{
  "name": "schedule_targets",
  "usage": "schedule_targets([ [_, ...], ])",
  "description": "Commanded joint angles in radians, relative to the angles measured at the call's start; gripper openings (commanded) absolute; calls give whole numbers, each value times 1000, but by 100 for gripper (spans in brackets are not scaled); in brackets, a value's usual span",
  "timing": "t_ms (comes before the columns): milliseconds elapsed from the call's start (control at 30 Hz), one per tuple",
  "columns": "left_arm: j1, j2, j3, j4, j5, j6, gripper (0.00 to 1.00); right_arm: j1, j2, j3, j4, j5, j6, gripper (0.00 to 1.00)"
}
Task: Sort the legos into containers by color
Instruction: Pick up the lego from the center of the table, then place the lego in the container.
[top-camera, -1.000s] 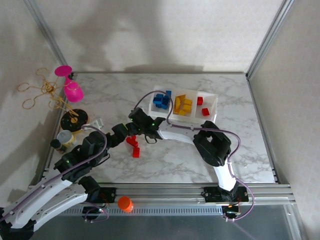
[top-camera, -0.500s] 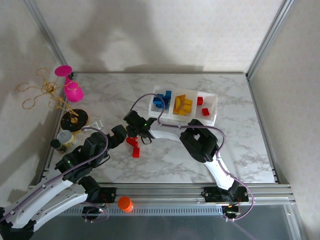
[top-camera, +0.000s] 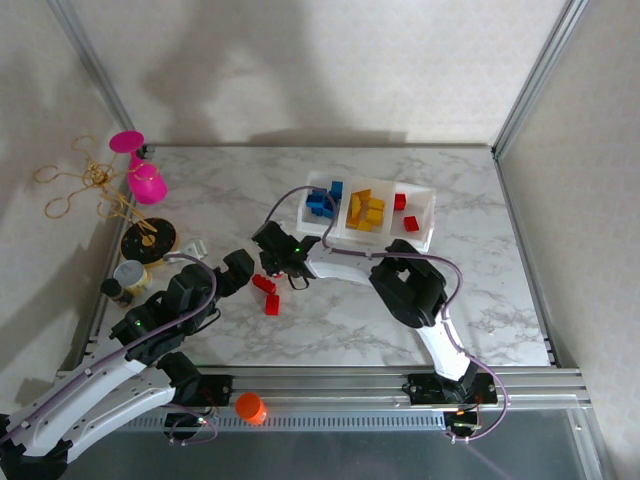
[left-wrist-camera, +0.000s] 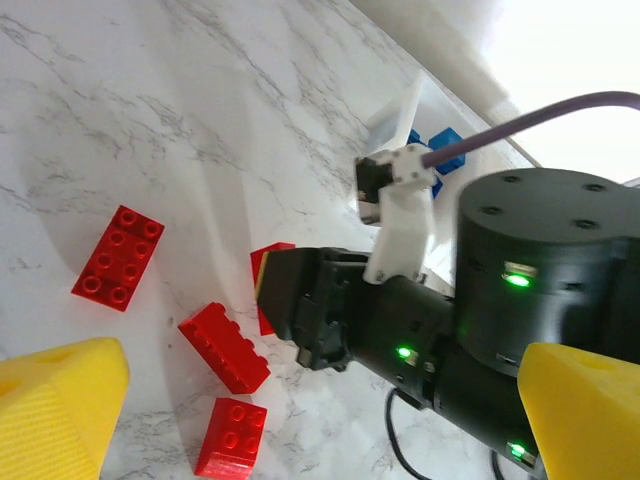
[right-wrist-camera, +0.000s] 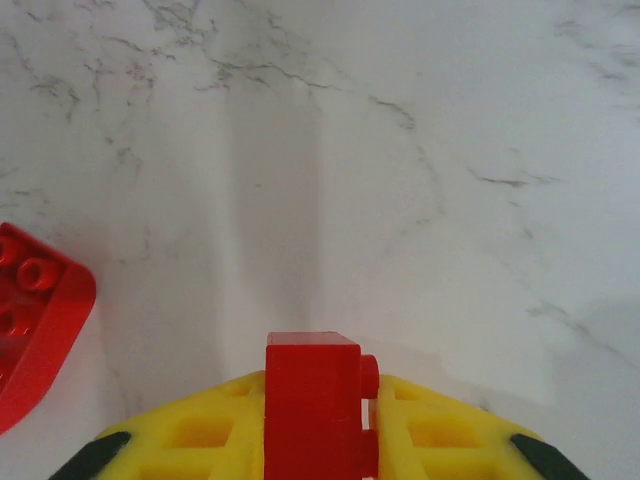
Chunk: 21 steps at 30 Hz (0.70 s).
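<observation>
- Here, the right gripper's (right-wrist-camera: 318, 435) yellow fingers (right-wrist-camera: 195, 438) are pressed in from both sides on a red brick (right-wrist-camera: 314, 385). It stands upright between them, with two studs showing on its right side.
- We see that brick held just above the marble tabletop (right-wrist-camera: 420, 150), with its shadow running up the stone ahead of it.
- Off to the left in the right wrist view, another red brick (right-wrist-camera: 35, 320) lies on the table, apart from the pinched one.
- The left gripper (left-wrist-camera: 320, 425) has its yellow fingers (left-wrist-camera: 55, 400) spread wide with nothing between them, and it hovers over the table facing the right gripper's black body.
- Below the left gripper we count three loose red bricks (left-wrist-camera: 118, 258) lying flat on the marble, near one another but not touching.
- From above, we find the two grippers just beside each other, left of the table's middle, with the loose red pieces right at their tips.
- Farther back stands the white tray (top-camera: 430, 232), well apart from the grippers.
- In the top view its left compartment holds blue bricks (top-camera: 322, 198), the middle one yellow bricks (top-camera: 365, 210), and the right one two red bricks (top-camera: 405, 212).
- At the table's far left corner we see a pink cup (top-camera: 145, 180).
- An orange cap (top-camera: 250, 407) sits on the rail at the near edge.
</observation>
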Motion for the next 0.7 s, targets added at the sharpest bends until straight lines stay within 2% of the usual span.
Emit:
schedule_targets([
  [0, 6, 7, 10, 15, 29, 2, 100, -22, -150, -64, 12, 37, 14, 25],
  [267, 5, 54, 11, 98, 122, 45, 100, -163, -435, -296, 6, 95, 18, 26],
  [400, 6, 105, 21, 132, 144, 59, 100, -267, -546, -382, -16, 109, 13, 26],
  [533, 5, 167, 28, 205, 182, 82, 100, -394, -613, -441, -28, 125, -4, 27],
  [667, 5, 246, 51, 263, 206, 95, 100, -527, -612, -441, -30, 121, -24, 27],
])
